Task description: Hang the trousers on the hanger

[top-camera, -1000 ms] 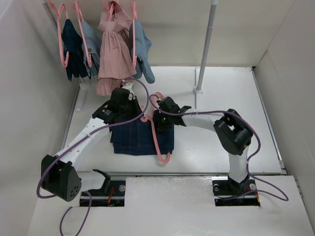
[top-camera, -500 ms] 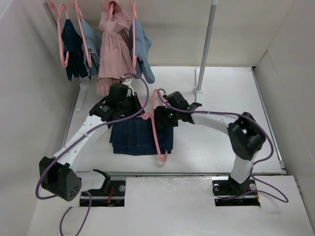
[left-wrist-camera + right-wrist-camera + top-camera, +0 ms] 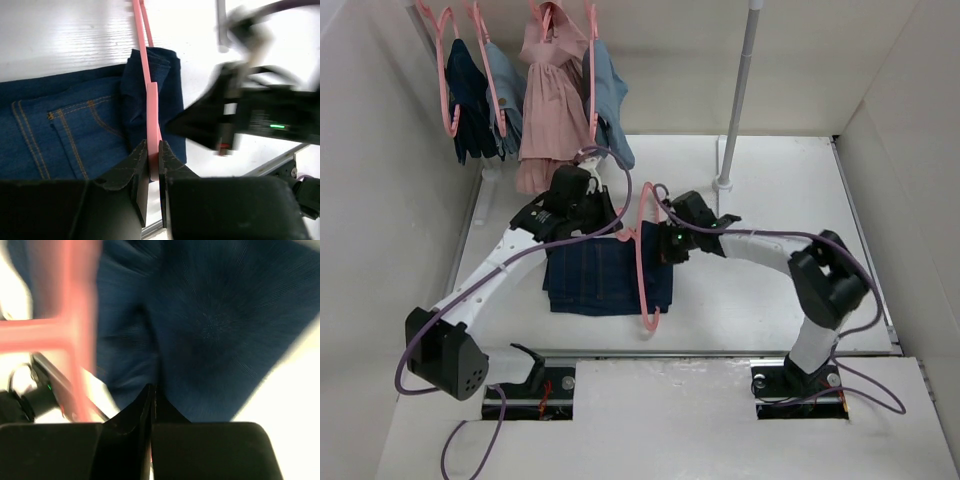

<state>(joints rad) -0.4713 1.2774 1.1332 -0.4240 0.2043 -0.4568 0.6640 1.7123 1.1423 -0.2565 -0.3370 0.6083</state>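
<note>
Hanging stock, back left: several pink hangers carry a small dark navy garment (image 3: 468,95), light blue garments (image 3: 506,92) and a pink dress (image 3: 548,110). A grey upright pole (image 3: 741,90) stands on a round foot at the back of the bench (image 3: 770,300), which is white with a faint wood grain.

The trousers (image 3: 595,280) lie folded in a near-rectangular stack on the bench, between the two arms. They are dark navy denim with tan stitching and a back pocket facing up in the left wrist view (image 3: 75,130).

The hanger (image 3: 641,270) is thin pink plastic with a curved hook and rounded ends. It runs front to back over the right part of the stack, hook toward the left, with denim visible on both sides of its bar. Whether any cloth passes through it cannot be told.

The left hand (image 3: 154,150) is clamped on the flat neck of the hanger, with a black finger pressed on each side. From above, it (image 3: 616,232) sits at the back edge of the trousers.

The right hand (image 3: 151,390) has its fingers together with no gap between them, tips at the denim (image 3: 210,325). Whether a fold is pinched cannot be told, since that view is blurred. From above, it (image 3: 660,245) sits at the back right corner of the trousers, just beside the hanger.
</note>
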